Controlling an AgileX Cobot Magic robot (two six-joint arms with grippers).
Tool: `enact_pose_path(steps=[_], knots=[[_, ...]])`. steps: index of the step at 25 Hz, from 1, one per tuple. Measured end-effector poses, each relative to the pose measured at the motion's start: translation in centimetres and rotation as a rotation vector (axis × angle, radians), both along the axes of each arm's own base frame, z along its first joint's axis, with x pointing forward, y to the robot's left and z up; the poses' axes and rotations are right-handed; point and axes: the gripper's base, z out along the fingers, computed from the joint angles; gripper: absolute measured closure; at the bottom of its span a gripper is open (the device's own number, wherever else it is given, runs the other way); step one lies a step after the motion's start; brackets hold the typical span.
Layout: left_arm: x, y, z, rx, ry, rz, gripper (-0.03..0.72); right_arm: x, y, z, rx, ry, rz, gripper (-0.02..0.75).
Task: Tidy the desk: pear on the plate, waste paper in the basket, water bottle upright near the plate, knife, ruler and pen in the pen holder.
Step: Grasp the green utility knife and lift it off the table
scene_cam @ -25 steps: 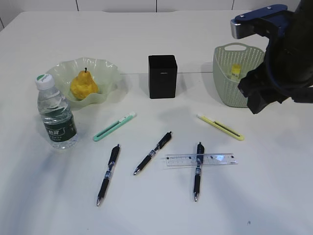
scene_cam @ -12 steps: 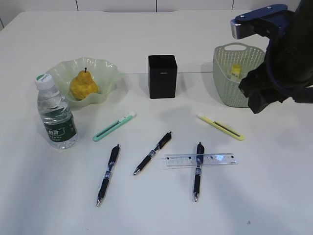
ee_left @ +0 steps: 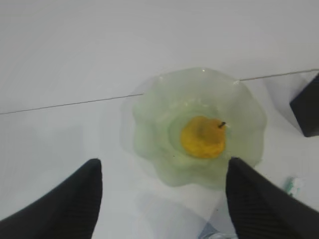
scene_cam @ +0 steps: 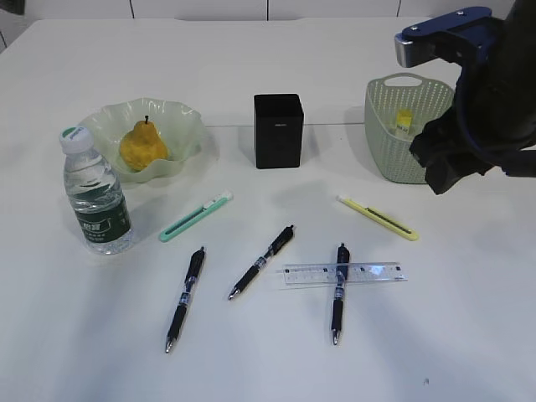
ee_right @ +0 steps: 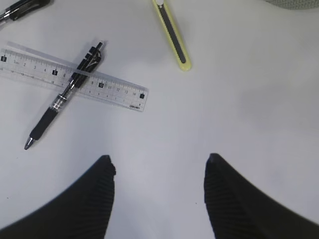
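The yellow-orange pear point(scene_cam: 143, 144) point(ee_left: 202, 137) lies in the wavy green plate point(scene_cam: 180, 113) point(ee_left: 149, 124). Beside the plate stands the water bottle point(scene_cam: 96, 193), upright. My left gripper point(ee_left: 164, 161) hovers open above the plate's near rim, empty. The black pen holder point(scene_cam: 278, 130) stands mid-desk. A green knife point(scene_cam: 195, 216), a yellow knife point(scene_cam: 377, 217) point(ee_right: 172, 32) and three pens point(scene_cam: 262, 261) lie flat. The clear ruler point(scene_cam: 343, 272) point(ee_right: 75, 79) lies across one pen point(ee_right: 62, 99). Open and empty, my right gripper point(ee_right: 159, 158) hangs over bare desk. No waste paper is recognisable.
The sage basket point(scene_cam: 394, 155) stands at the back right with a small yellow item point(scene_cam: 404, 120) inside. My right arm point(scene_cam: 481, 100) hangs just in front of and right of the basket. The left arm is mostly outside the exterior view, only a dark bit showing at the top left corner.
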Motion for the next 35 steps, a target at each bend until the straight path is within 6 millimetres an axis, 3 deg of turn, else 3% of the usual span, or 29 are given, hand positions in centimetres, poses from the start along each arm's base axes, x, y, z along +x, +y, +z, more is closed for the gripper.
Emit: enact_pose_path(steps=[9,15,25,35], knots=[[3.7,-6.2,-0.8,0.045,0.071,-0.191,0.147,0.0,0.0,0.0,-0.003,0.000,0.010,0.309],[4.7,-9.6,-2.1,0.088,0.106,-0.297,0.155,0.0,0.0,0.0,-0.004,0.000,0.010,0.309],[4.6,-10.4,-2.5,0.122,0.125,-0.349,0.158,0.0,0.0,0.0,-0.004,0.000,0.010,0.309],[4.5,-14.0,-3.0,0.143,0.118,-0.466,0.159,0.0,0.0,0.0,-0.004,0.000,0.010,0.309]])
